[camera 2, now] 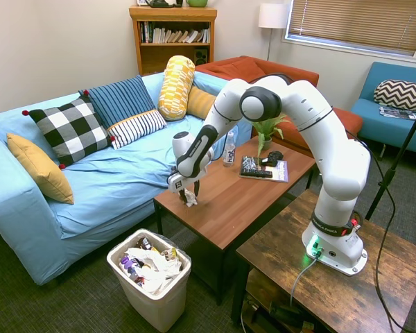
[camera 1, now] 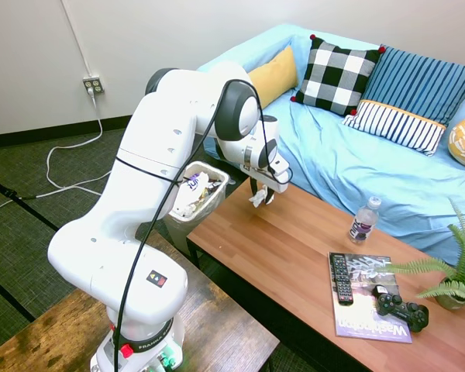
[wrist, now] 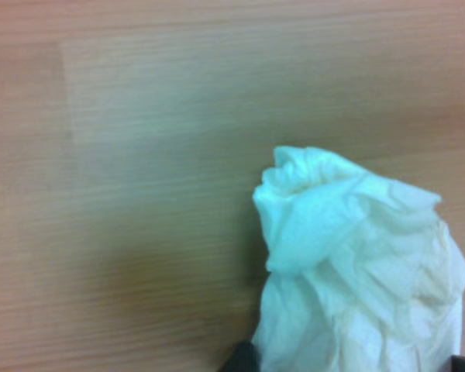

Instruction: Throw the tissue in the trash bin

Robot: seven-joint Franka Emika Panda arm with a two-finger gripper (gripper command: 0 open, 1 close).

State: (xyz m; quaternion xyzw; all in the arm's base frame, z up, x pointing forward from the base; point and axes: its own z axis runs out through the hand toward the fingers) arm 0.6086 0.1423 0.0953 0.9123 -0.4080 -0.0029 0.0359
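A: Off-white, tapered plastic trash bin (camera 2: pixel 151 279) with a liner sits on the floor just beside the wooden desk (camera 2: pixel 253 194) corner, already full of papers.

B: And the crumpled white paper tissue (camera 2: pixel 189 198)?

A: Clamped in the tool (camera 2: pixel 190 191), hanging just above the desk near that corner. The arm reaches out, wrist pointing down; the bin lies beyond the edge, lower.

The Franka arm (camera 1: pixel 147 201) is glossy white with dark grey joint rings. A black cable (camera 1: pixel 143 232) runs along it, left of centre. Its base (camera 2: pixel 333 246) shows a green light.
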